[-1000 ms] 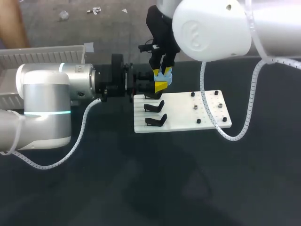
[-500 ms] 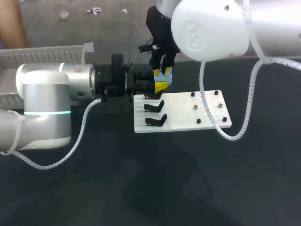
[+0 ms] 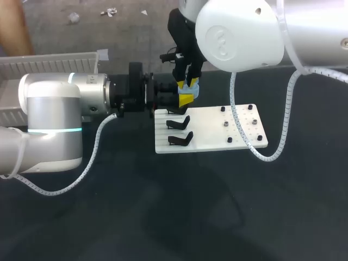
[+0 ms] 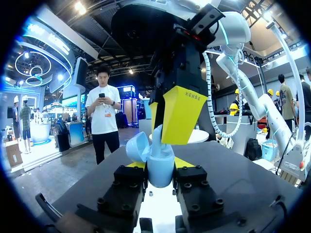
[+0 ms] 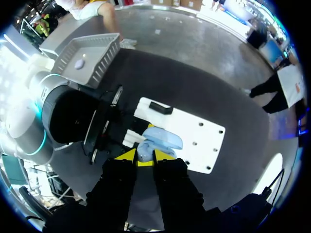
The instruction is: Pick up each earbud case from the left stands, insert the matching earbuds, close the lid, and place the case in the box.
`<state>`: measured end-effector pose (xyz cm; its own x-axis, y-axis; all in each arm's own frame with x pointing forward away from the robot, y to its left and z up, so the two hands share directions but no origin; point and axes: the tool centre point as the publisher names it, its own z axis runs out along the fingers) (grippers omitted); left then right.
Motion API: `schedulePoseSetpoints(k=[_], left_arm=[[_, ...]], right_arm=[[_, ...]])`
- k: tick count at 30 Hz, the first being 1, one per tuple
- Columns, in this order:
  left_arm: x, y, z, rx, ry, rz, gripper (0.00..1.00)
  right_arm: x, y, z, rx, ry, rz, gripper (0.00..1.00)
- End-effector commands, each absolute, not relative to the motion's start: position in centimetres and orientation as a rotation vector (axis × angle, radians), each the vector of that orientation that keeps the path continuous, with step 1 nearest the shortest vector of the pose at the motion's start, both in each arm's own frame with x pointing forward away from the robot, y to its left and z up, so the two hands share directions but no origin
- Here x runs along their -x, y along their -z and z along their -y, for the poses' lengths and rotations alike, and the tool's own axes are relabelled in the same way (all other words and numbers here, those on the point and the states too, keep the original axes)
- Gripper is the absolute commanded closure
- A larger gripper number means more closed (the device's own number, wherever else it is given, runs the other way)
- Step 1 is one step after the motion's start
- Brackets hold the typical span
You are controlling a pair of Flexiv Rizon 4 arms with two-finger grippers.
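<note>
I'm working at a robot workbench: my left arm (image 3: 54, 119) and right arm (image 3: 239, 32) come in over a dark table (image 3: 163, 217) carrying a white fixture plate (image 3: 217, 136) with black stands (image 3: 179, 138), and a grey slatted box (image 3: 49, 62)

The right arm (image 3: 239, 32) eases its big white joint housing slightly toward eight o'clock in the head view.

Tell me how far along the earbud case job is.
Not done yet: the black stands on the white board are empty, and one small pale item, maybe a finished case, lies in the gray box. In hand: the left jaws clamp a light blue earbud case, lid open, with the right jaws at its opening. Left: finish seating the earbuds, close the lid, box it.
</note>
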<state>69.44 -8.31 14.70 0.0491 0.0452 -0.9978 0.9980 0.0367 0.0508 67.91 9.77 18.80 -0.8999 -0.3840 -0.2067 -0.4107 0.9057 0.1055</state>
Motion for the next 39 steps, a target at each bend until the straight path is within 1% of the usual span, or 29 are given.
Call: schedulePoseSetpoints(k=[1, 19, 20, 22, 24, 29, 39], left_arm=[[-69.29, -14.61, 8.31, -1.231, 1.117, -1.218, 1.0], [-69.29, -14.61, 8.31, -1.231, 1.117, -1.218, 1.0], [-69.29, -14.61, 8.31, -1.231, 1.117, -1.218, 1.0], [-69.29, -14.61, 8.31, -1.231, 1.117, -1.218, 1.0], [-69.29, -14.61, 8.31, -1.231, 1.117, -1.218, 1.0], [-69.29, -14.61, 8.31, -1.231, 1.117, -1.218, 1.0], [-69.29, -14.61, 8.31, -1.231, 1.117, -1.218, 1.0]], right_arm=[[-68.15, -18.63, -10.01, 0.612, -0.206, -2.894, 1.0], [-68.01, -18.16, -9.75, 0.632, -0.154, -2.881, 1.0], [-68.01, -18.14, -9.74, 0.633, -0.151, -2.879, 0.93], [-67.99, -18.09, -9.72, 0.636, -0.143, -2.878, 0.73], [-67.99, -18.08, -9.72, 0.637, -0.139, -2.877, 0.69], [-67.93, -18.2, -9.75, 0.639, -0.135, -2.872, 0.66], [-67.58, -18.63, -9.88, 0.637, -0.135, -2.867, 0.66]])
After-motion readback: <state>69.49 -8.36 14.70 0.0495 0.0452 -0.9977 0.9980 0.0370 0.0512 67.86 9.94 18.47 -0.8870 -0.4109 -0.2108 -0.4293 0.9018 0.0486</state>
